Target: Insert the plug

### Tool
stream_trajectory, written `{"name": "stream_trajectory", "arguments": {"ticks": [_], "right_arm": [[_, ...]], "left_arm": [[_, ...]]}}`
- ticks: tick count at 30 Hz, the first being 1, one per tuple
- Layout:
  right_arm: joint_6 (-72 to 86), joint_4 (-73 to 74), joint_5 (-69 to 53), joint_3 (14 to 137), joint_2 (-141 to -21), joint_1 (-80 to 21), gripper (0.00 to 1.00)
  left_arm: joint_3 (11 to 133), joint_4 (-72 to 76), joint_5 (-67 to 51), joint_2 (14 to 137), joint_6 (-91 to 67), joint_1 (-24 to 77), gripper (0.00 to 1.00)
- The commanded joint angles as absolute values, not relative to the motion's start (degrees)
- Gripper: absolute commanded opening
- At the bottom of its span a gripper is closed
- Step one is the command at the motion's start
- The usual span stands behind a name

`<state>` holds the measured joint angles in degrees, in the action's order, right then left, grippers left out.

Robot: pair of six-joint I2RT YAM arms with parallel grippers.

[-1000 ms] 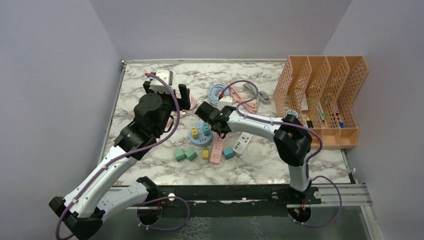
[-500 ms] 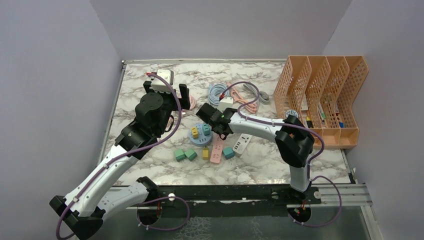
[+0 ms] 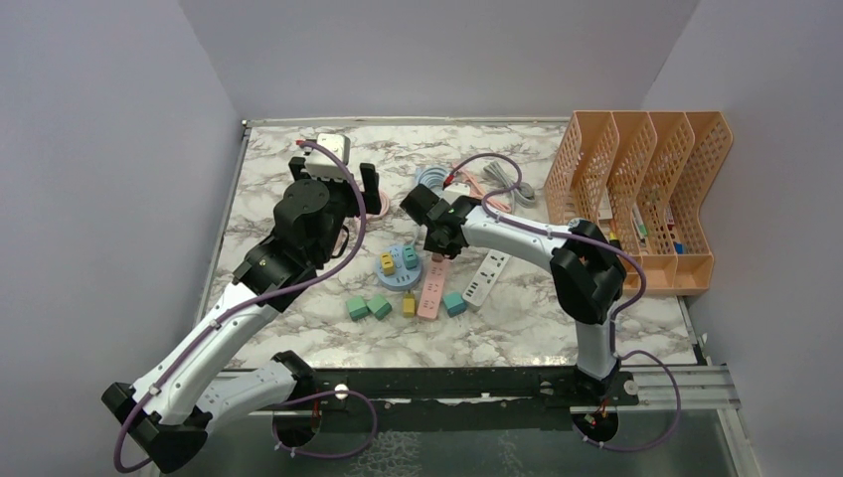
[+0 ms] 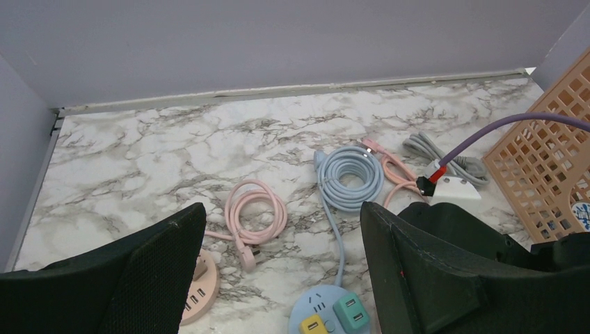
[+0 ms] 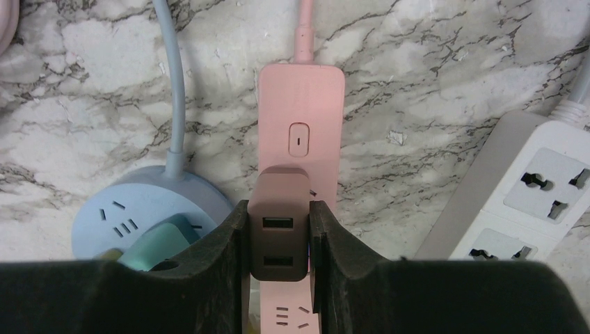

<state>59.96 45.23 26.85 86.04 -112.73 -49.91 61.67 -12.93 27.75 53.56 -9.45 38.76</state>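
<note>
- Top external view: the right gripper (image 3: 437, 241) hung low over the pink power strip (image 3: 432, 288), between the round blue hub (image 3: 398, 266) and the white power strip (image 3: 484, 278).
- The left gripper (image 3: 334, 181) was raised over the far-left part of the marble table (image 3: 298, 328), well apart from the strips. 4 small adapter cubes (image 3: 380, 307) lay near the pink strip, and an orange file rack (image 3: 636, 189) stood at the right.
- Left wrist view: the left gripper (image 4: 282, 217) had its jaws wide apart with nothing between them. Ahead of it lay a pink coiled cable (image 4: 256, 212), a blue coiled cable (image 4: 351, 177) and a grey cable (image 4: 445, 149).
- Right wrist view: the right gripper (image 5: 278, 240) was clamped on the plug (image 5: 278, 229), a brownish adapter showing 2 USB ports, with 1 finger on each side.
- The plug sat directly over the pink power strip (image 5: 300, 104), just nearer than its switch (image 5: 298, 137). Its prongs were hidden, so I could not tell whether it touched the strip.
- Step in hand, as I judged it: aligning the plug over a socket, with insertion not yet done.
- The next move called for matching the prongs to the slots, keeping the plug square, and pressing straight down. The free left arm could steady the strip if it slid.
</note>
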Motion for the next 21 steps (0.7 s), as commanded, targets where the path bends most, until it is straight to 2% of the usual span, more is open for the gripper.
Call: {"name": "stream_trajectory", "arguments": {"ticks": [1,10,16,21], "right_arm": [[58.9,41.7,30.8,85.6,-120.1,-43.7,0.01],[54.6,36.6,34.8,84.1,-118.3,-43.7,0.03],[49.3,30.9,27.2,81.7,-116.6,-43.6,0.39],[49.8,31.2,23.0,80.5,-112.1,-43.5,0.53]], "left_arm": [[64.3,-12.1,28.7,53.7,-9.1,39.1,0.84],[64.5,-12.2,28.6,54.4,-9.4,39.1,0.84],[64.7,-12.1,28.4,54.8,-9.5,39.1,0.84],[64.9,-12.4,28.5,55.0,-9.5,39.1,0.84]]}}
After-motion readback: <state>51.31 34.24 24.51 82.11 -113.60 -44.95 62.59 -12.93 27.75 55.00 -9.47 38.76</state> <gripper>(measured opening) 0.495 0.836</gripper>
